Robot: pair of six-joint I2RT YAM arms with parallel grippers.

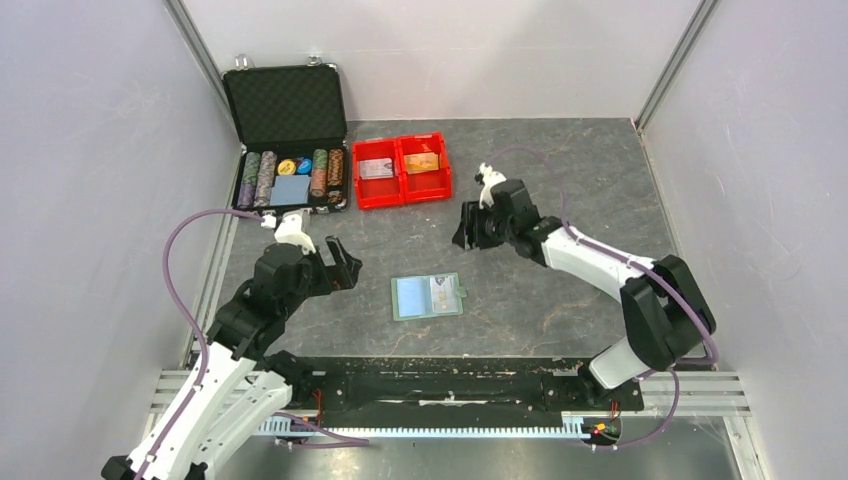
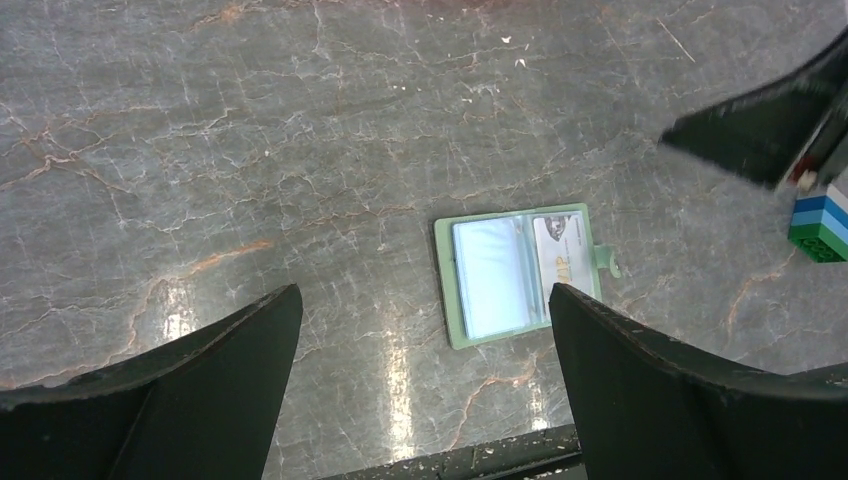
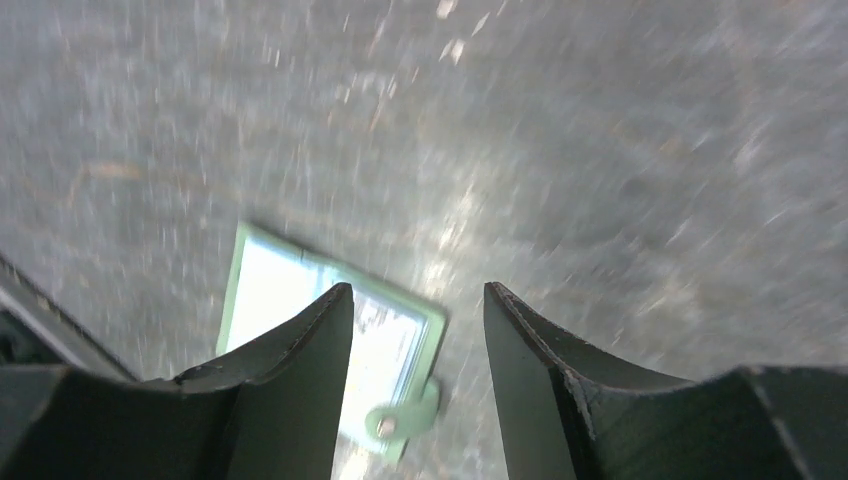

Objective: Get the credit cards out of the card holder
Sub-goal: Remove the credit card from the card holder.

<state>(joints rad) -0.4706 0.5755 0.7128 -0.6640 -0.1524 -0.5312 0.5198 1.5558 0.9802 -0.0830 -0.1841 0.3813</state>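
The card holder [image 1: 428, 296] lies open and flat on the table, with pale blue pockets inside. Its right pocket holds a whitish card [image 2: 562, 255] with gold print; the left pocket looks empty. An orange card [image 1: 422, 162] and a whitish-grey card [image 1: 376, 168] lie in the red bin. My left gripper [image 1: 343, 264] is open and empty, left of the holder [image 2: 517, 272] and above the table. My right gripper [image 1: 468, 232] is open and empty, behind and right of the holder [image 3: 270, 290]. The holder's snap tab [image 3: 400, 420] shows between its fingers.
The red two-compartment bin [image 1: 401, 193] stands at the back centre. The open black poker-chip case [image 1: 287, 105] with rows of chips stands to its left. A black rail [image 1: 450, 385] runs along the near edge. Grey walls close in both sides.
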